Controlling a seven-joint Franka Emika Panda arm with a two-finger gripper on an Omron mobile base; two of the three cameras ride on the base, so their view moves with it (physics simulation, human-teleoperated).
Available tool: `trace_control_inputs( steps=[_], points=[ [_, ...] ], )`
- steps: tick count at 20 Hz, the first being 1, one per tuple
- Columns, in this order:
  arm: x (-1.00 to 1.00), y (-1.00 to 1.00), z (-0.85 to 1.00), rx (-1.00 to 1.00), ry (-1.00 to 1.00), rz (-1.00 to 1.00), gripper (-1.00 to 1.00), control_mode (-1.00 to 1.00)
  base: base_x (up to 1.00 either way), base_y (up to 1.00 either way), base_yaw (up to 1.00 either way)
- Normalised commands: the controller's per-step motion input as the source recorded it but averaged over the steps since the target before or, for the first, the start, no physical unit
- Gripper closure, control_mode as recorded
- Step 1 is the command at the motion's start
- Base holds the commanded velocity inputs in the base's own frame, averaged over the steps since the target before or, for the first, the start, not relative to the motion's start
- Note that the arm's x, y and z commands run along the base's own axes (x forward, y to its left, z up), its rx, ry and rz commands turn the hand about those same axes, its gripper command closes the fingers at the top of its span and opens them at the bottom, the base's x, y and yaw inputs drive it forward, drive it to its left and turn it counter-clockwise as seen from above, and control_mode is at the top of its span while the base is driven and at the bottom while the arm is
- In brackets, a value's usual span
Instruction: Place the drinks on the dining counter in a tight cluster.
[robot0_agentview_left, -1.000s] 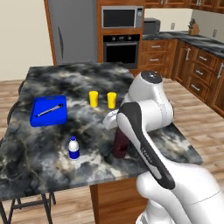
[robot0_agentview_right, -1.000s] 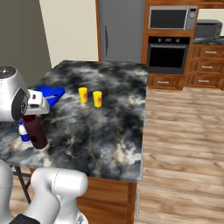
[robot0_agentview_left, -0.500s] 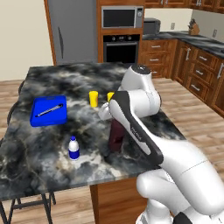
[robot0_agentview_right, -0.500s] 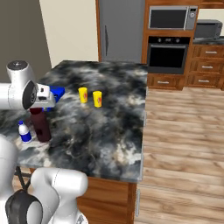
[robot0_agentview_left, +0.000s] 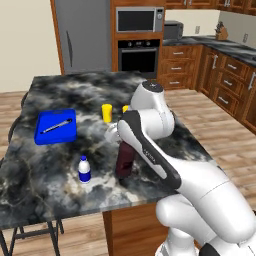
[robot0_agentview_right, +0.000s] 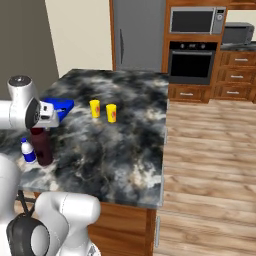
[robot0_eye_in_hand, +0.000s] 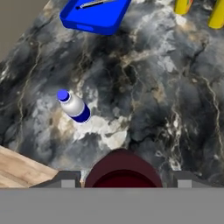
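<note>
While the gripper (robot0_eye_in_hand: 120, 177) clamps the maroon bottle (robot0_agentview_left: 125, 159) upright just above the dining counter (robot0_agentview_left: 150, 85), the white bottle (robot0_eye_in_hand: 73, 107) stands just beside it — blue tray (robot0_agentview_left: 56, 127) and two yellow cups (robot0_agentview_right: 103, 110) farther off.

maroon bottle (robot0_agentview_left: 124, 161): upright, near counter (robot0_agentview_left: 60, 125) front edge | white blue-capped bottle (robot0_agentview_left: 84, 169): upright, beside it

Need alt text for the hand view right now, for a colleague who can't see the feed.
Looking down along the gripper, a dark maroon bottle sits between its fingertips at the bottom edge, over a black-and-grey marbled counter. A small white bottle with blue cap stands up-left of it; a blue tray and two yellow cups line the top.
</note>
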Motion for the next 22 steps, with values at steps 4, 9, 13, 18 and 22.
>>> trace_control_inputs(
  steps=[4, 9, 13, 18, 22],
  points=[
    [0.05, 0.21, -0.05, 0.03, -0.14, 0.0, 1.0, -1.0, 0.0, 0.0, 0.0],
    [0.15, 0.23, -0.05, 0.0, -0.03, 0.0, 1.0, -1.0, 0.0, 0.0, 0.0],
    [0.0, 0.26, -0.08, 0.0, 0.0, 0.0, 1.0, -1.0, 0.0, 0.0, 0.0],
    [0.0, 0.13, 0.0, 0.0, 0.03, 0.0, 1.0, -1.0, 0.0, 0.0, 0.0],
    [0.07, 0.01, -0.07, 0.0, 0.01, 0.0, 1.0, -1.0, 0.0, 0.0, 0.0]
  ],
)
